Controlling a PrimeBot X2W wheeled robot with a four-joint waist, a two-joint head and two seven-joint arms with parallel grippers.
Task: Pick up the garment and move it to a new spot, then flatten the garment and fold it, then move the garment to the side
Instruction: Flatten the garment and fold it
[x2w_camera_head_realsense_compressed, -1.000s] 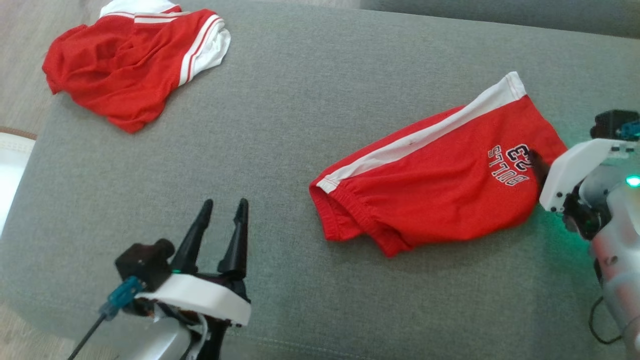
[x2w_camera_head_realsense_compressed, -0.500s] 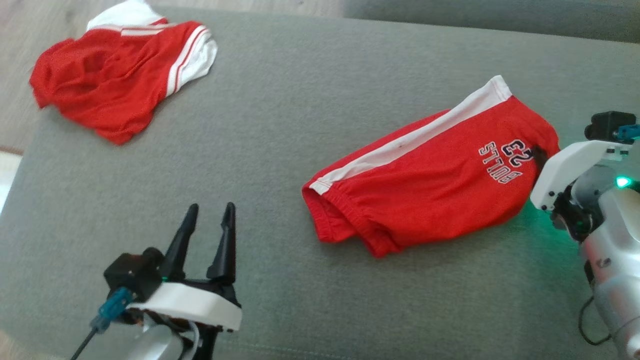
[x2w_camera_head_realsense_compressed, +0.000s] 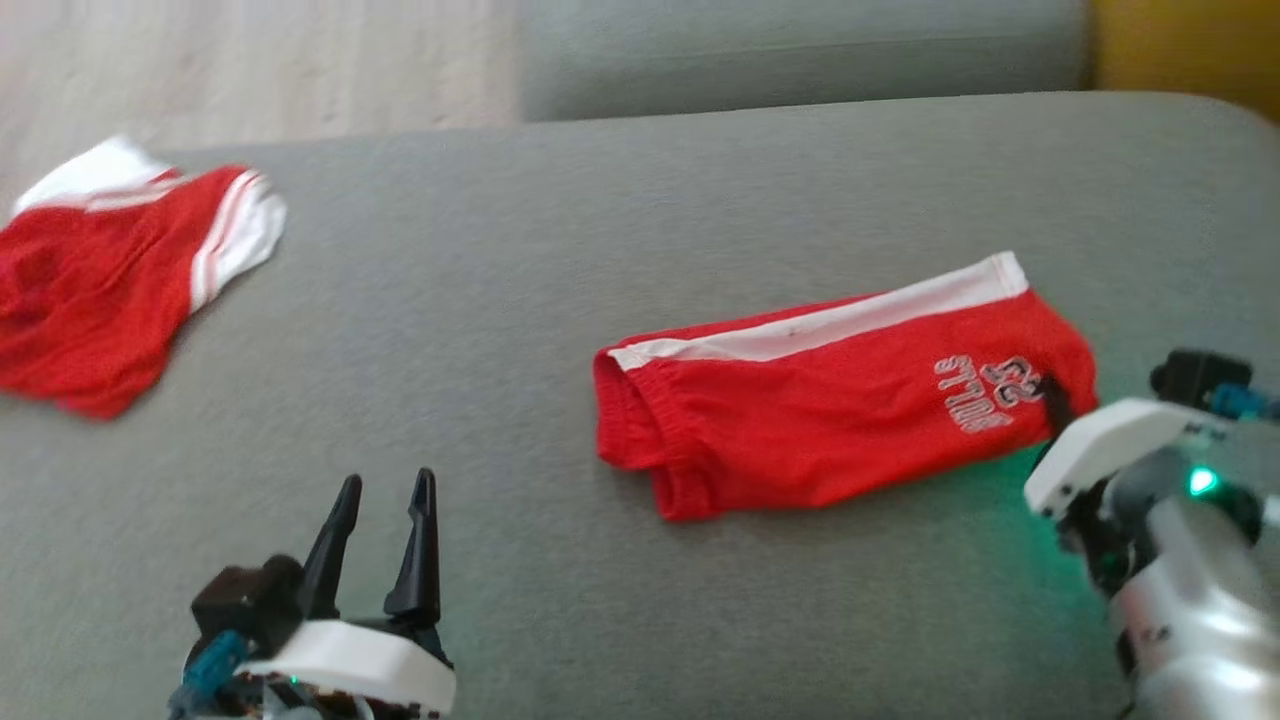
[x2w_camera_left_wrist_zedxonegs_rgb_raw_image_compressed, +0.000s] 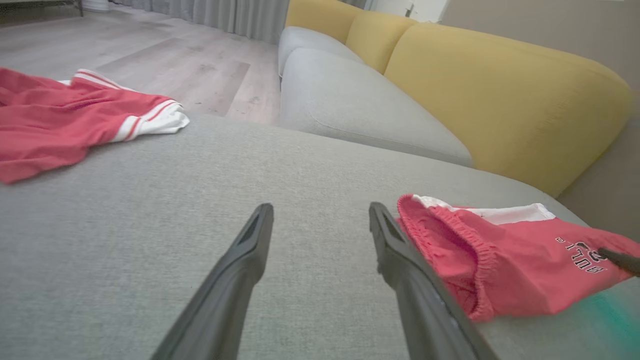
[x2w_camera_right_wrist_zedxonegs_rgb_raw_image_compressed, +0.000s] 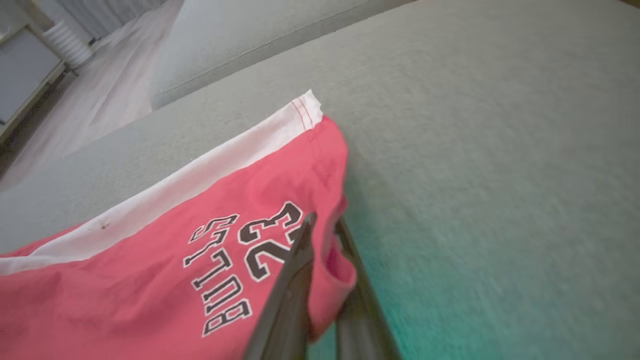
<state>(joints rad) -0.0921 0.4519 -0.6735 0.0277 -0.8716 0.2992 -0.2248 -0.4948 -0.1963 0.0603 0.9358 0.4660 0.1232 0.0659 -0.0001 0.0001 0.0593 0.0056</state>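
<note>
This looks like the folding step: the right fingers (x2w_camera_right_wrist_zedxonegs_rgb_raw_image_compressed: 292, 290) are pinched shut on the hem of the red shorts (x2w_camera_head_realsense_compressed: 830, 400), which lie on the grey sofa cushion (x2w_camera_head_realsense_compressed: 600, 250). Next, I'd say, comes a fold of the held end over the rest. The left fingers (x2w_camera_head_realsense_compressed: 418, 540) hover spread wide, empty, apart from the cloth.

Left gripper (x2w_camera_head_realsense_compressed: 388, 478) rests low with fingers spread wide; right gripper (x2w_camera_head_realsense_compressed: 1052, 392) reaches inward, fingers pinched together.
</note>
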